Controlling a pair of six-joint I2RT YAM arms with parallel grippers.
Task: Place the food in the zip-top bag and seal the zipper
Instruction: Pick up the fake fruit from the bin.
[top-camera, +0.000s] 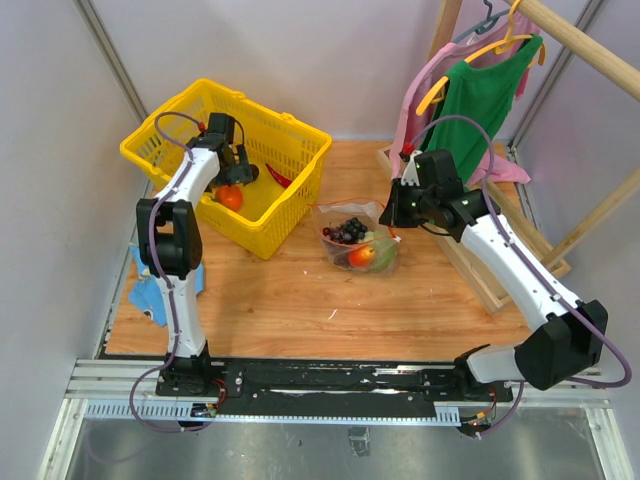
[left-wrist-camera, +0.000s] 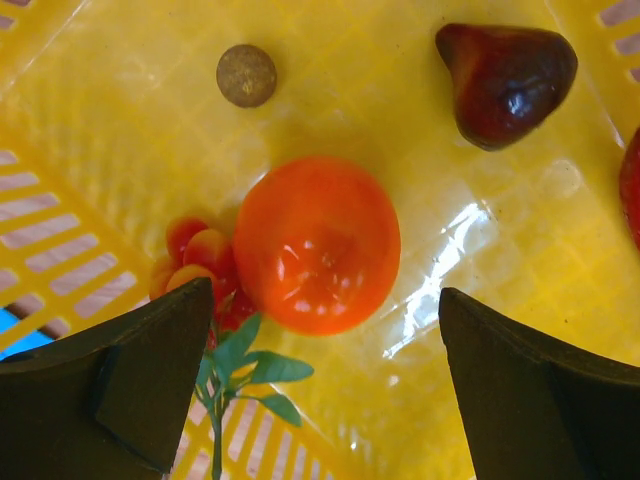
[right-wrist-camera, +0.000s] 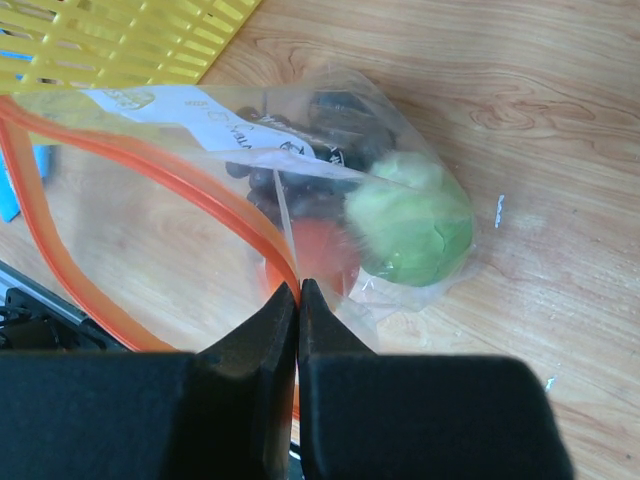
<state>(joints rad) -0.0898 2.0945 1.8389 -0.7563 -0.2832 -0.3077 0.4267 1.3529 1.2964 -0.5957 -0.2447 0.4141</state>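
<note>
Zip-top bag (right-wrist-camera: 190, 105) mouth open; grape bunch (right-wrist-camera: 300, 185), green ball (right-wrist-camera: 410, 225) inside.

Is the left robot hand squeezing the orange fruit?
No, the left gripper is wide open, a finger either side of the orange fruit in the yellow basket.

Yellow lattice basket (top-camera: 275, 225), orange-red fruit (left-wrist-camera: 318, 243), clear bag (right-wrist-camera: 150, 230), red-orange zipper (right-wrist-camera: 215, 195), light-green ball (right-wrist-camera: 410, 230)

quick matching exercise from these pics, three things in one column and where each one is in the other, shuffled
Things:
1. light-green ball
2. orange round fruit
3. zipper

Places:
A. pinched in the shut right jaws
B. in the yellow basket, under the open left jaws
C. inside the zip-top bag

Pairs: 1-C, 2-B, 3-A
</note>
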